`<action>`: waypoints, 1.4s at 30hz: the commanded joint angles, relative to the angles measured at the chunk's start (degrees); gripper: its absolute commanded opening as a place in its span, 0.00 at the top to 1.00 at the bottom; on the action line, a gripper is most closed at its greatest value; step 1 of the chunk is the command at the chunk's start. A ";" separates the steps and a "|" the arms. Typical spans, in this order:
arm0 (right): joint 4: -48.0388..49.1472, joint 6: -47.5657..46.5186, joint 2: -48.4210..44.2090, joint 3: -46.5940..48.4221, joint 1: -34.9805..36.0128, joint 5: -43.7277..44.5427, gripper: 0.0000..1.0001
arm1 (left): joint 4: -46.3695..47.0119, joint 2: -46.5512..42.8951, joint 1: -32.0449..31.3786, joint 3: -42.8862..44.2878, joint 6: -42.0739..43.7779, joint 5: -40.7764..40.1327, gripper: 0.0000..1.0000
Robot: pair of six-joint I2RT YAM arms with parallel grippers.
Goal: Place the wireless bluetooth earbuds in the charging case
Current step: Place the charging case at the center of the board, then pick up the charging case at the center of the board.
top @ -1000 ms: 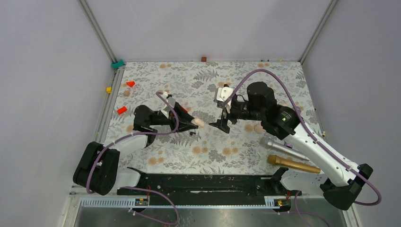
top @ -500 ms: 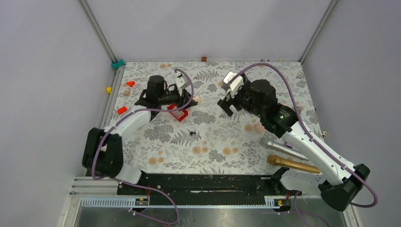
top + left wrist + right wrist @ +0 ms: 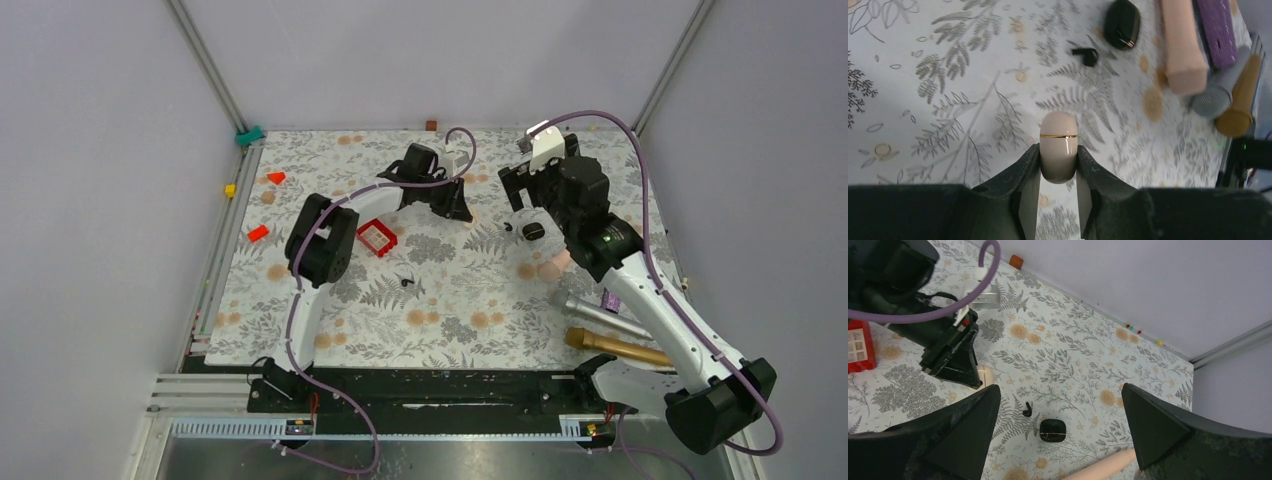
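The black charging case [image 3: 1052,430] lies shut on the floral mat, below and between my right gripper's [image 3: 1058,390] wide-open fingers. It also shows in the left wrist view [image 3: 1122,24]. One black earbud [image 3: 1027,409] lies just beside the case [image 3: 1087,55]. Another earbud [image 3: 405,279] lies alone nearer the middle of the mat. My left gripper [image 3: 1058,160] is shut on a beige capsule with a gold band [image 3: 1058,142], held above the mat left of the case.
A red box [image 3: 377,237] sits left of centre. A pink microphone [image 3: 1180,45], a grey one [image 3: 590,312] and a gold one [image 3: 620,348] lie at the right. Small red blocks [image 3: 258,233] rest near the left edge.
My left arm swung from the near left to the far middle with the beige capsule. The right arm drew back to the far right, and the left one uncovered the rest of the red box.
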 commanded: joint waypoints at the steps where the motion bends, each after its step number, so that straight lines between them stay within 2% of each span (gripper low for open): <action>1: 3.20 2.09 0.79 0.00 -1.69 1.30 0.01 | -8.06 7.83 0.20 12.77 -11.02 -3.77 0.98; 6: 3.25 2.36 2.16 0.08 -2.06 1.07 0.01 | -11.38 12.53 0.12 18.11 -13.50 -7.61 0.85; 10: 3.27 2.37 2.44 0.08 -2.19 1.15 0.01 | -12.25 12.75 0.13 17.25 -14.49 -9.61 0.69; 14: 3.32 2.92 2.20 -0.07 -2.61 1.57 0.01 | -12.34 11.29 0.19 15.10 -14.68 -11.33 0.33; 15: 3.54 3.59 2.07 -0.22 -3.07 2.31 0.00 | -12.30 10.65 0.26 14.27 -14.65 -11.62 0.21; 16: 3.90 4.32 2.01 -0.45 -3.51 2.99 0.01 | -12.29 9.90 0.25 13.71 -14.50 -11.87 0.03; 19: 4.42 5.47 2.27 -0.79 -5.10 4.46 0.01 | -12.29 6.69 0.47 11.83 -13.33 -13.18 0.01; 23: 3.69 1.93 4.74 0.18 -6.46 6.77 0.01 | -12.01 -0.49 1.72 8.13 -9.86 -15.61 0.02; 30: -8.56 -4.52 13.58 5.11 -9.79 4.70 0.01 | -18.31 -20.05 8.29 1.20 0.28 -14.56 0.01; 32: -12.24 -8.91 16.45 4.62 -10.99 0.50 0.01 | -18.57 -26.74 11.40 -4.37 3.29 -11.65 0.01; 35: -16.84 -13.06 22.37 5.50 -12.86 -1.06 0.01 | -18.82 -36.62 16.30 -12.42 7.96 -7.57 0.01; 38: -19.49 -11.45 28.78 8.44 -15.56 -4.09 0.01 | -20.94 -43.38 21.98 -18.81 13.47 -0.36 0.02; 42: -25.32 -8.88 37.16 14.22 -17.53 -8.98 0.01 | -22.96 -46.63 26.06 -25.28 16.70 6.30 0.02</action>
